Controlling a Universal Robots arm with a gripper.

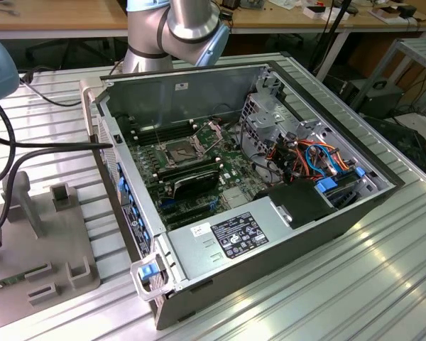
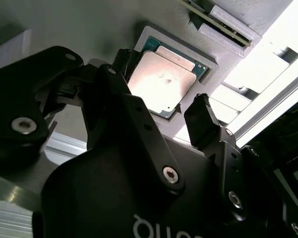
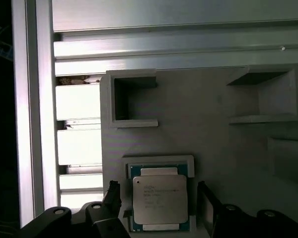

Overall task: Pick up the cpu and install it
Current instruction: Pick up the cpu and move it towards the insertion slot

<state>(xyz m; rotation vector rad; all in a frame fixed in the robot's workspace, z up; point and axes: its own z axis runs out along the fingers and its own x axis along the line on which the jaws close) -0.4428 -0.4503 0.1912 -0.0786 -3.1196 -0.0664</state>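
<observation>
First wrist view: gripper [image 3: 160, 194] open, a finger either side of the cpu [image 3: 160, 202], apart from it; cpu flat in a holder [image 3: 213, 124] recess, kept square for grasping; socket [image 1: 179, 150], centre of exterior view, uncovered

Pincer [image 3: 159, 194] spread — cpu [image 3: 160, 202] btwn its jaws.

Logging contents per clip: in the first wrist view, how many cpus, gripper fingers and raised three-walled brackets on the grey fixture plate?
cpu: 1
gripper fingers: 2
three-walled brackets: 2
Total: 5
</observation>
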